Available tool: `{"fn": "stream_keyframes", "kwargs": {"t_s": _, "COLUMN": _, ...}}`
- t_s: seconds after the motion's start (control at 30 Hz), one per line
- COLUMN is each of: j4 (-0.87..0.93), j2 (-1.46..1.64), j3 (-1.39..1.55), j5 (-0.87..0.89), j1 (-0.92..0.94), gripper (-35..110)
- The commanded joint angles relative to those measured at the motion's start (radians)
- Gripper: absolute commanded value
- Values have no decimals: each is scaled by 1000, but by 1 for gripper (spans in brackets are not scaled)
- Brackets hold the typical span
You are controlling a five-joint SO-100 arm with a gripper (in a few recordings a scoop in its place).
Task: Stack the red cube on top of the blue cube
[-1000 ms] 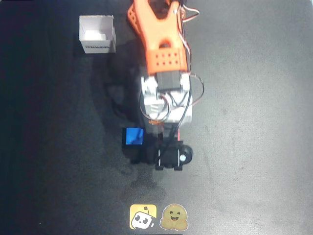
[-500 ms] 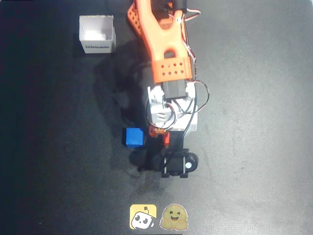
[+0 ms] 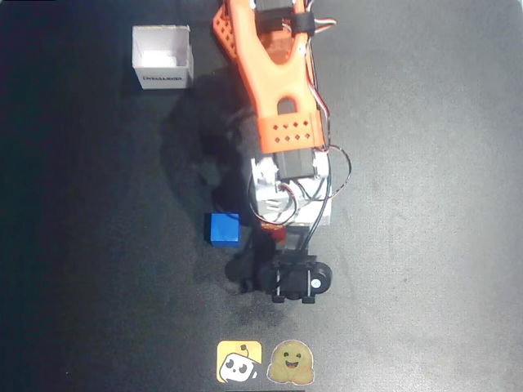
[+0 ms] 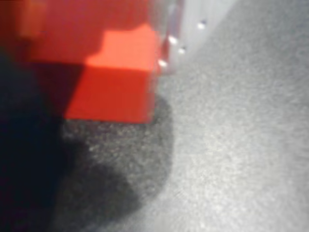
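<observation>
Your arm is reaching down-frame overhead, leaving open bench (image 3: pixel 425 245) to its right. The end effector (image 4: pixel 120 72) is seemingly gripping the red cube (image 4: pixel 118 87), just right of the blue cube (image 3: pixel 222 229).

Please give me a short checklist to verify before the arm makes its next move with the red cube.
1. Red cube sits at the gripper: ok; it fills the wrist view beside a clear finger.
2. Grip is firm: cannot tell; the jaws are hidden.
3. Red cube is lifted off the table: cannot tell.
4. Blue cube has a free top: ok.
5. Gripper is above the blue cube: not ok; the blue cube lies left of the arm in the overhead view.
</observation>
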Motion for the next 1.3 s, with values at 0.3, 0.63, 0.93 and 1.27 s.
{"fn": "stream_keyframes", "kwargs": {"t_s": 0.3, "j4": 150, "j2": 75, "j3": -130, "j5": -25, "j1": 52, "gripper": 0}}
{"fn": "stream_keyframes", "kwargs": {"t_s": 0.63, "j4": 368, "j2": 155, "j3": -272, "j5": -63, "j1": 176, "gripper": 0}}
{"fn": "stream_keyframes", "kwargs": {"t_s": 0.93, "j4": 367, "j2": 161, "j3": -267, "j5": -64, "j1": 245, "gripper": 0}}
{"fn": "stream_keyframes", "kwargs": {"t_s": 1.27, "j4": 327, "j2": 117, "j3": -267, "j5": -78, "j1": 279, "gripper": 0}}
